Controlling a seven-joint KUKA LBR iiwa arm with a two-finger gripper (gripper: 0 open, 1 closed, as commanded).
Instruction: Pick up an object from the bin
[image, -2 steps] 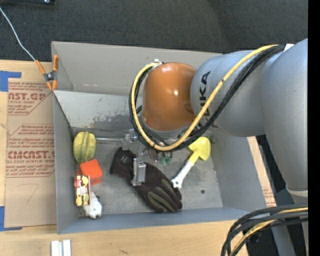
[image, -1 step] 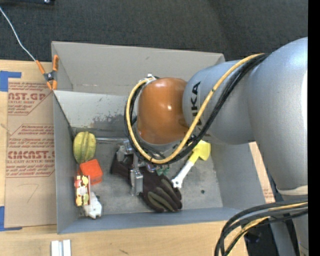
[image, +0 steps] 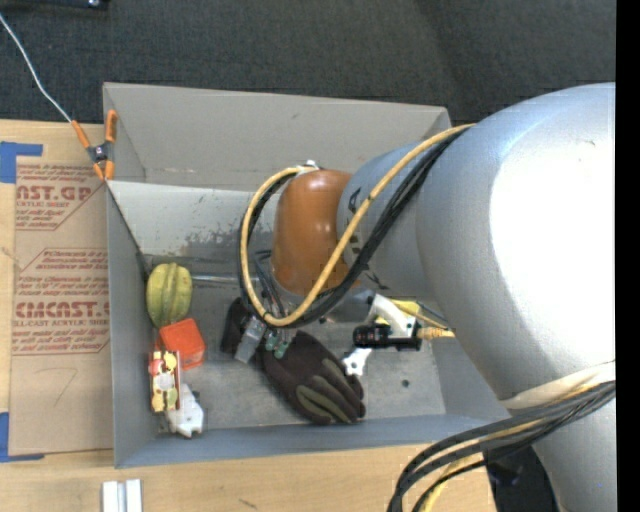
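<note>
Grey metal bin (image: 200, 130) walls frame the floor where your arm (image: 530, 250) reaches in from the right, its orange wrist cover (image: 310, 235) over the middle. Your gripper (image: 247, 335) sits low, just beside a dark brown glove (image: 315, 385) whose fingers point to the lower right. An orange block (image: 183, 342) lies near on its left, below a yellow-green gourd (image: 168, 292). You cannot tell whether the gripper is open or closed.
</note>
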